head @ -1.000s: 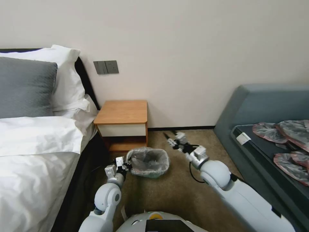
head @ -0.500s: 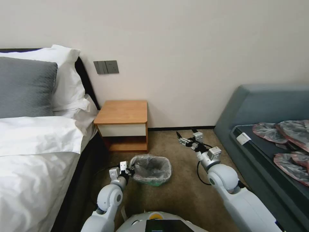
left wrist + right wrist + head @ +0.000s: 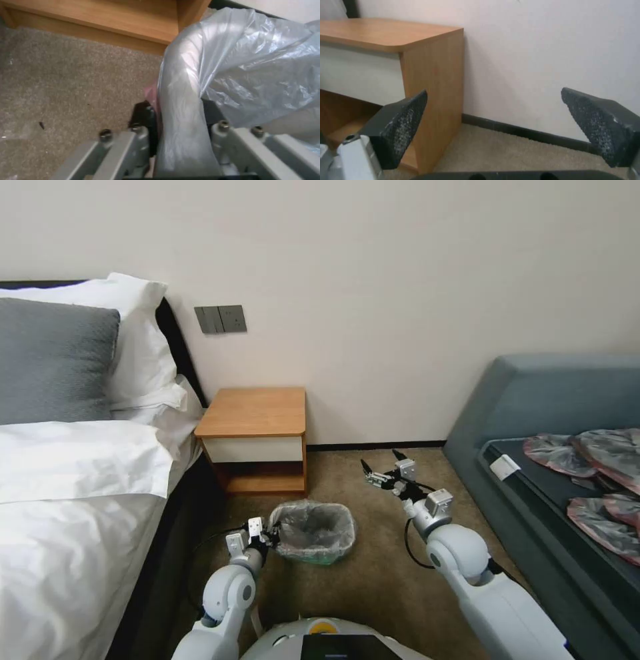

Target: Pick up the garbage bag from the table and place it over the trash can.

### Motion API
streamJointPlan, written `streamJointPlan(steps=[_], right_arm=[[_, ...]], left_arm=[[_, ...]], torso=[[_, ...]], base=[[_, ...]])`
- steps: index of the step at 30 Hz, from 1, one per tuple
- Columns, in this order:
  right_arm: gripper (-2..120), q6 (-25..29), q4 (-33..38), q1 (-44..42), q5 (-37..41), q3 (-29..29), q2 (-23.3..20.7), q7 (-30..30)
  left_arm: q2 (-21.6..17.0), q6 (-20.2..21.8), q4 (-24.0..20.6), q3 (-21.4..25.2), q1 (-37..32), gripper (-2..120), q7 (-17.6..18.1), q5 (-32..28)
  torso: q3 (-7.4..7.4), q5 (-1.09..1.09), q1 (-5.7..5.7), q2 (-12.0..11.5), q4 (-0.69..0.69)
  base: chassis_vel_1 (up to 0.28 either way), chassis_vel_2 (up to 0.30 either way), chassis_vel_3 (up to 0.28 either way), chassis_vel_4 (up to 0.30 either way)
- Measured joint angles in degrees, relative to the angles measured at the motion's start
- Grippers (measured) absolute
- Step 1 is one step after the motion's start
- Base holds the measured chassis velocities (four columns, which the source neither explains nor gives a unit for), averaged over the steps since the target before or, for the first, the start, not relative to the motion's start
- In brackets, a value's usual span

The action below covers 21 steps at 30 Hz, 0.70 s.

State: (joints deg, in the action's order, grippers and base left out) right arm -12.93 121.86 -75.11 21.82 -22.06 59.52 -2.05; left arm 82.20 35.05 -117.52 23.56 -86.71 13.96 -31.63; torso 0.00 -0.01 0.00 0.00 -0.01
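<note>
Here, an orange-brown wooden table with a bare tabletop stands against the wall. In front of it on the carpet sits the small rounded-rectangular trash can. The crinkly translucent grey garbage bag lines it, folded over the rolled rim. Left end effector is opening around the bagged rim at the can's left edge. Right end effector hangs apart, fingers spread, empty, shifted slightly left since half a second ago.
</note>
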Motion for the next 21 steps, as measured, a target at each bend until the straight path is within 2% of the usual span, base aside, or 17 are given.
streamJointPlan(steps=[2, 4, 6, 8, 10, 11, 13, 16, 19, 21], right_arm=[[100, 0.0, -0.2, 0.2, -0.2, 0.2, 0.2, 0.1], [100, 0.0, -0.2, 0.3, -0.2, 0.2, 0.2, 0.2], [100, 0.0, -0.4, 0.6, -0.4, 0.3, 0.3, 0.4], [100, 0.0, -0.4, 0.6, -0.4, 0.3, 0.3, 0.4], [100, 0.0, -0.4, 0.2, -1.4, 0.5, 0.8, 0.8], [100, 0.0, -0.4, 0.2, -1.4, 0.5, 0.8, 0.8], [100, 0.2, -0.4, -0.6, -2.8, 1.0, 1.8, 1.4], [100, 0.5, -0.4, -1.3, -4.0, 1.6, 2.6, 1.9], [100, 1.1, -0.4, -2.3, -5.9, 3.1, 3.7, 2.8], [100, 1.2, -0.4, -2.4, -6.3, 3.6, 4.0, 3.0]], left_arm=[[0.1, 0.0, -0.3, -0.1, 0.1, 34, -0.1, -0.1], [0.1, 0.0, -0.4, -0.1, 0.2, 37, -0.1, -0.1], [0.1, -0.1, -0.8, -0.1, 0.2, 48, -0.2, -0.2], [0.1, -0.2, -0.8, -0.1, 0.2, 51, -0.2, -0.2], [0.2, -1.3, -0.9, -0.1, 0.2, 63, -0.2, -0.3], [0.2, -1.3, -0.9, -0.1, 0.2, 63, -0.2, -0.3], [0.4, -2.1, -0.9, 0.0, 0.2, 74, -0.2, -0.3], [0.3, -2.4, -1.0, 0.0, 0.1, 80, -0.3, -0.3], [0.1, -3.5, -1.4, -0.1, 0.1, 97, -1.0, -0.2], [0.1, -4.4, -1.4, -0.1, 0.1, 99, -1.4, -0.2]], torso=[[0.00, -0.01, 0.00, 0.0, 0.00], [0.00, 0.00, 0.00, 0.0, 0.00], [0.00, 0.00, 0.00, 0.0, 0.00], [0.00, 0.00, 0.00, 0.0, 0.01], [0.00, 0.00, 0.00, 0.0, 0.01], [0.00, 0.00, 0.00, 0.0, 0.01], [0.00, 0.01, 0.00, 0.0, 0.00], [0.00, 0.01, 0.00, 0.0, 0.00], [0.00, 0.01, 0.00, 0.0, 0.00], [0.00, 0.01, 0.00, 0.0, 0.00]], base=[[0.000, 0.000, 0.000, 0.000], [0.000, 0.000, 0.000, 0.000], [0.000, 0.000, 0.000, 0.000], [0.000, 0.000, 0.000, 0.000], [0.000, 0.000, 0.000, 0.000], [0.000, 0.000, 0.000, 0.000], [0.000, 0.000, 0.000, 0.000], [0.000, 0.000, 0.000, 0.000], [0.000, 0.000, 0.000, 0.000], [0.000, 0.000, 0.000, 0.000]])
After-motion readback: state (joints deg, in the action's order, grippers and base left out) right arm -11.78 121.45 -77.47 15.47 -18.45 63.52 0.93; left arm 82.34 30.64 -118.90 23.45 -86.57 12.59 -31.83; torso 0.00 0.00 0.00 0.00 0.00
